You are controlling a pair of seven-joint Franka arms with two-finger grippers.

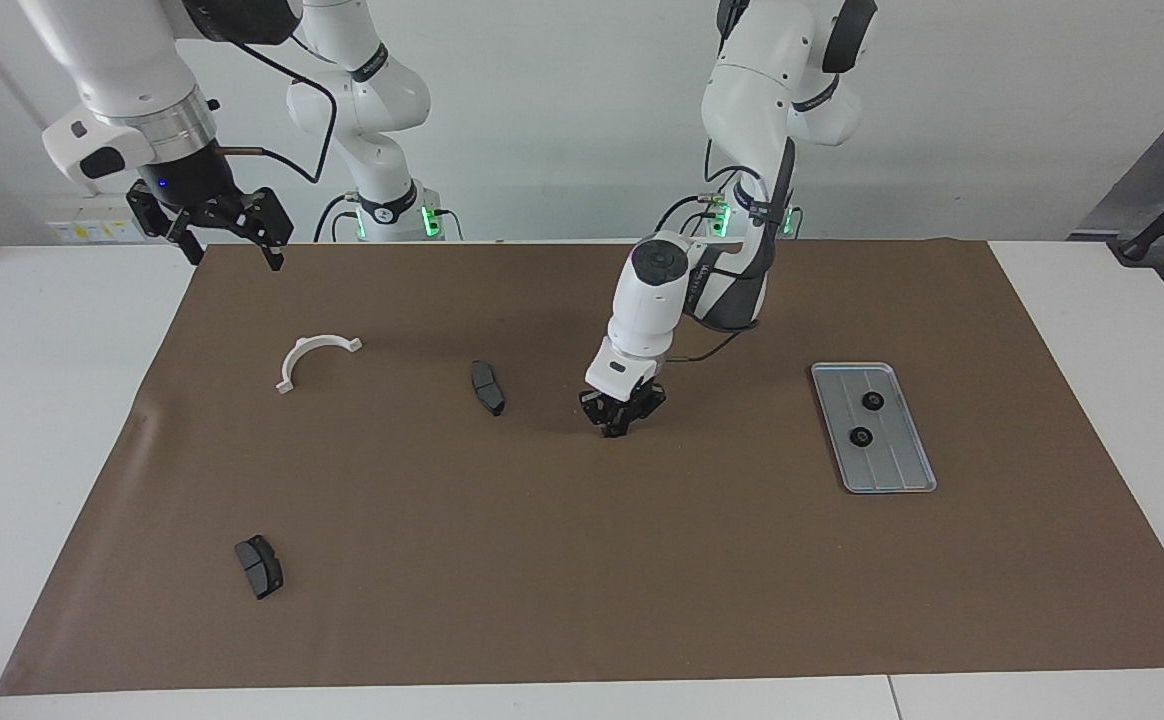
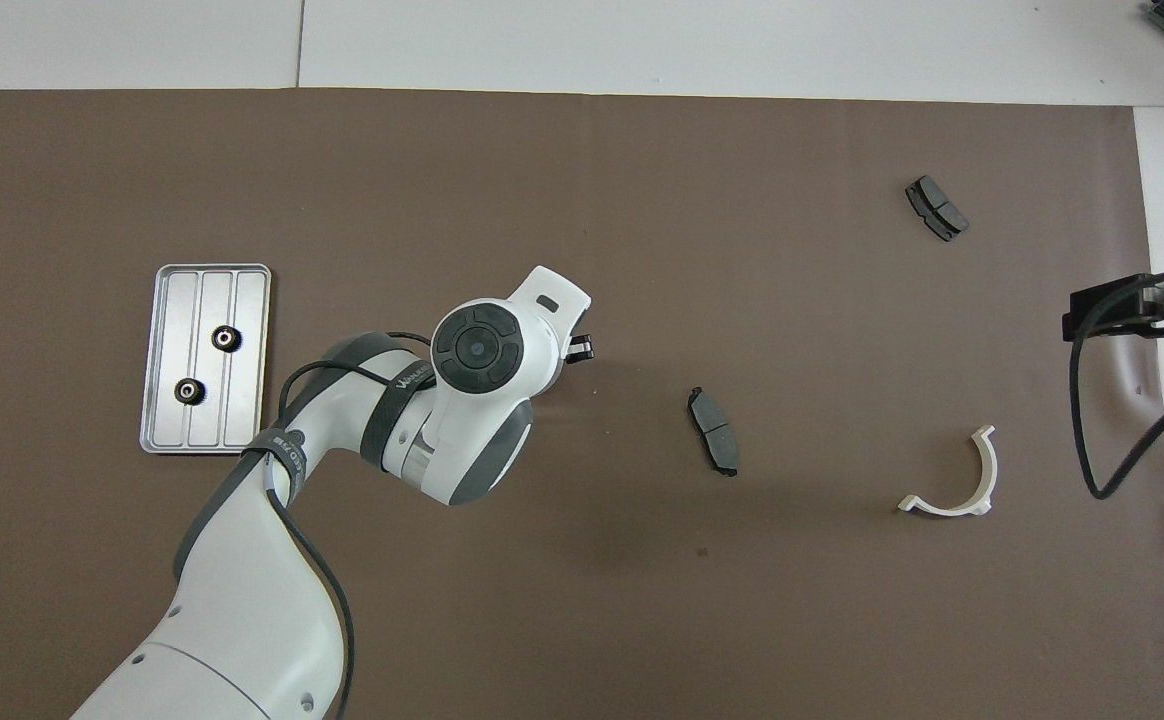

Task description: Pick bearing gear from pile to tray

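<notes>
Although two small black round bearing gears [image 1: 866, 418] already lie in the flat grooved silver-grey metal tray [image 1: 900, 470] toward the left arm's end of the brown mat [image 1: 582, 600], the left gripper [image 1: 622, 416] is down at mid-table; whether it is closed on a third cannot be told. No loose ring shows among the remaining pile: two dark grey brake-pad pieces [image 1: 487, 387] and a white plastic half-ring [image 1: 314, 358]. The right gripper [image 1: 225, 232], fingers spread, waits over the mat's edge at the right arm's end.

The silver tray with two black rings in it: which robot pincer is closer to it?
Left. The left pincer is low over the mat beside the tray; the right pincer waits above the mat's edge at the right arm's end.
</notes>
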